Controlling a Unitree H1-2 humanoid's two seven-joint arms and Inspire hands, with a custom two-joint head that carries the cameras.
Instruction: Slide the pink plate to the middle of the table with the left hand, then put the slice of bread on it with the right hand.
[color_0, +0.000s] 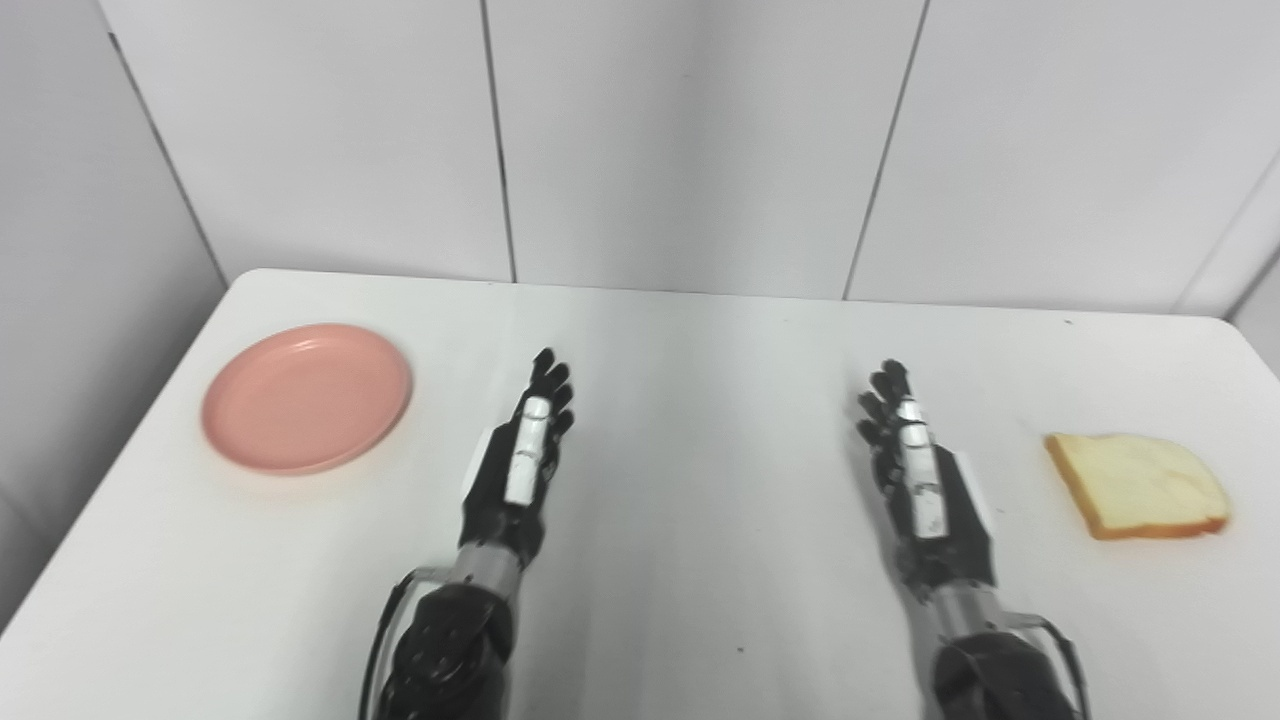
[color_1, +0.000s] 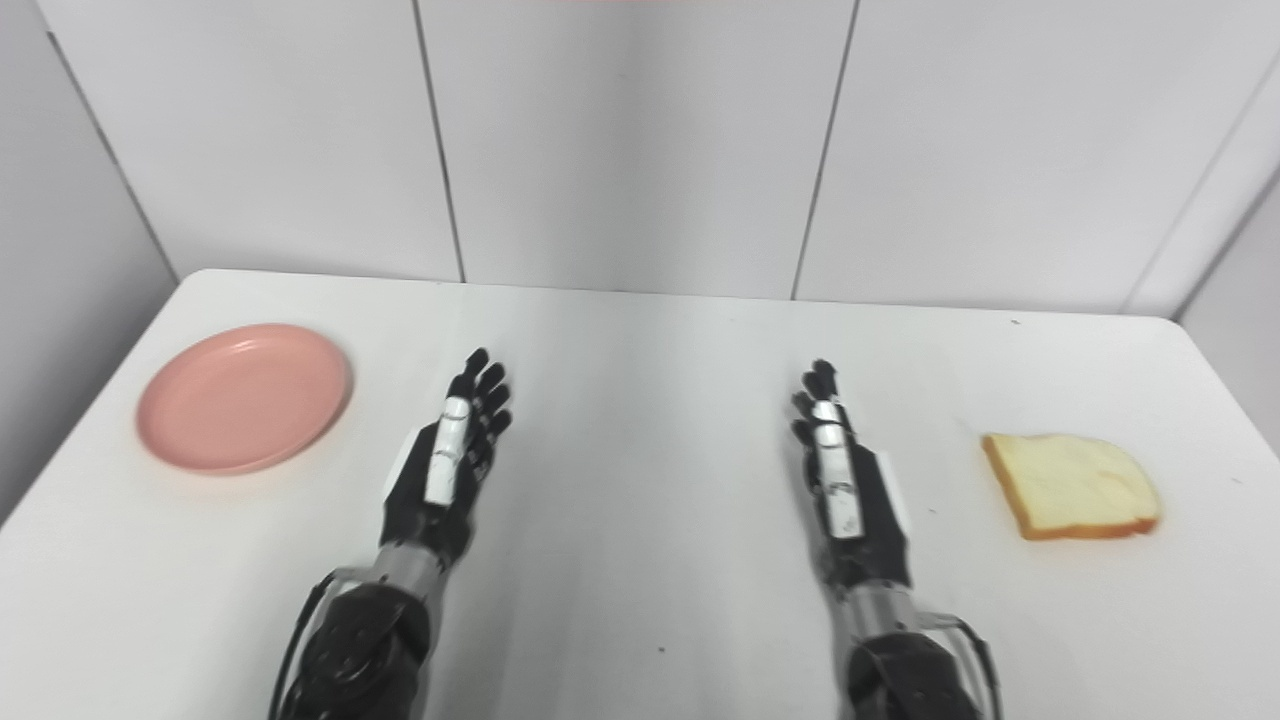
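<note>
Plate (color_0: 307, 397) at far left of table (color_0: 700, 400), empty, well apart from left hand (color_0: 525, 440); nothing slid yet. Both hands flat above the middle, released, fingers extended toward the wall, likely parked ready to start. Right hand (color_0: 915, 460) empty too. Bread (color_0: 1138, 484) lying flat near right edge, long axis roughly left-right, crust edge toward the robot.

You have a smooth, faintly glossy white table (color_0: 700, 560) and a pink plate (color_0: 306, 397) that looks like smooth, semi-matt plastic. Your bread (color_0: 1140, 483) shows a soft, porous crumb with a tan crust. Both hands, left (color_0: 520, 455) and right (color_0: 915, 470), look like black plastic with glossy metal strips.
</note>
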